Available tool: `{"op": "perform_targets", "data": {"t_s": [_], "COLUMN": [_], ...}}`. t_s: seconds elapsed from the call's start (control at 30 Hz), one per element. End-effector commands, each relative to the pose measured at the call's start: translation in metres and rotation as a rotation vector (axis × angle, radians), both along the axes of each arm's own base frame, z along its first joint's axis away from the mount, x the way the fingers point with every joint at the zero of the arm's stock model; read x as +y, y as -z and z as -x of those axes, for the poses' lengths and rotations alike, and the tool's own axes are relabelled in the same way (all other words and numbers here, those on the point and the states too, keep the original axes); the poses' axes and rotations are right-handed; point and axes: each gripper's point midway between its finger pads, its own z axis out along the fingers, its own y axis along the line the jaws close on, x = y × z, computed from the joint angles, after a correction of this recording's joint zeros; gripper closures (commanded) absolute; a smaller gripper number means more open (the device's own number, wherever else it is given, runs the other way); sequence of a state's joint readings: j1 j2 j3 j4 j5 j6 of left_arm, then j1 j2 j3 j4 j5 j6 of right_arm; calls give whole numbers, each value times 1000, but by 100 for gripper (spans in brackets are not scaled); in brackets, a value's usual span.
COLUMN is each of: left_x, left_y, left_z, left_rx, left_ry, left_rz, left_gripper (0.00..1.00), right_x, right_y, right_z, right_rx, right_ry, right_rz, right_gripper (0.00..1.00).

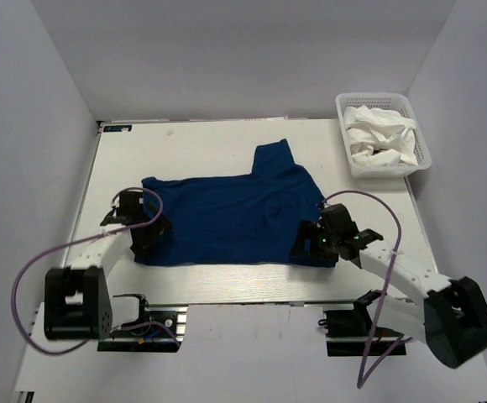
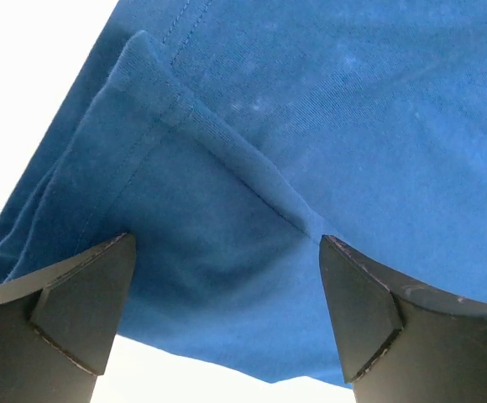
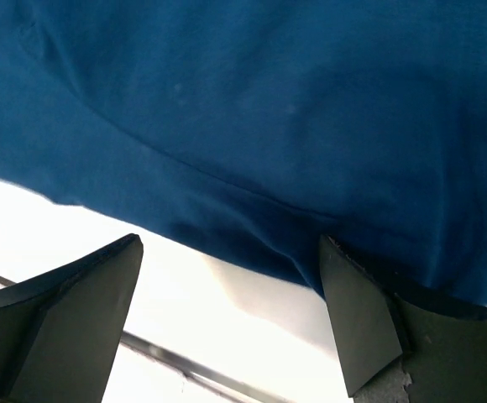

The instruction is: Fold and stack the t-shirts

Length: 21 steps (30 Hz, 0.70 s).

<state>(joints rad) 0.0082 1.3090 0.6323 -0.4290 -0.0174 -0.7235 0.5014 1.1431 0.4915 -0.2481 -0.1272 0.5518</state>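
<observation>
The worktop [image 1: 210, 138] is carrying the navy t-shirt [image 1: 231, 218] spread across the middle of the overhead view. That big loose sheet is where I am expecting trouble. A pinch may be catching only the upper layer of the doubled, seamed corner, or one side may be rising ahead of the other, dragging the cloth crooked. The basket [image 1: 342, 102] at the upper right is holding the white t-shirt [image 1: 382, 138], crumpled. The left claw [image 2: 227, 252] is hanging released over the navy shirt's lower-left corner, cloth filling its gap. The right claw [image 3: 231, 252], also released, is sitting over the lower-right hem. Neither is gripping anything.
</observation>
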Motion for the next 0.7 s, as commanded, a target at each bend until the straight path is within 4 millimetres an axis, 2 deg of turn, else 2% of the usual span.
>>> {"op": "perform_targets", "data": {"t_s": [0.0,0.03,0.07,0.1,0.13,0.17,0.2,0.23,0.27,0.3,0.33,0.37,0.4,0.43,0.47,0.5,0.53,0.6,0.63,0.67], "left_x": [-5,-1,-1,1,3,6,11,15,17,22,25,28,35,38,40,44,46,50,50,50], "left_y": [-16,-32,-45,-58,-66,-85,-90,-107,-99,-98,-107,-89,-97,-92,-87,-79,-75,-79,-66,-63], "left_z": [40,32,25,18,11,-5,-12,-25,-35,-42,-55,-62,-78,-83,-88,-100,-105,-125,-131,-136], "left_rx": [14,-42,-88,-129,-146,-197,-194,-219,-177,-164,-172,-102,-116,-89,-63,-39,-28,-47,-22,-15], "left_ry": [-42,-51,-51,-59,-64,-57,-75,-86,-93,-107,-116,-121,-142,-148,-154,-161,-166,-176,-163,-162], "left_rz": [26,11,12,0,-7,-17,-19,-33,-45,-66,-79,-94,-113,-125,-138,-155,-167,-179,-186,-187], "left_gripper": [0,0,0,0,0,0,0,0,0,0,0,0,0,0,0,0,0,0,4,5], "right_x": [-25,-23,-23,-31,-22,-21,-15,-16,-13,-12,-8,-11,-8,-6,-1,-2,0,2,7,4], "right_y": [-8,-31,-38,-44,-73,-80,-104,-103,-105,-121,-118,-120,-137,-155,-148,-148,-162,-137,-147,-146], "right_z": [14,3,1,-9,-29,-37,-56,-66,-77,-94,-110,-120,-135,-149,-168,-175,-197,-216,-237,-244], "right_rx": [8,-72,-81,-122,-189,-210,-267,-267,-281,-330,-322,-334,-364,-395,-375,-365,-397,-348,-369,-358], "right_ry": [66,56,47,65,72,64,77,93,100,136,150,172,188,207,202,208,219,192,194,194], "right_rz": [95,78,83,134,112,121,113,134,141,145,167,190,183,178,213,228,228,274,255,264], "right_gripper": [10,10,10,10,10,10,10,10,10,10,10,10,10,10,10,10,10,10,10,10]}}
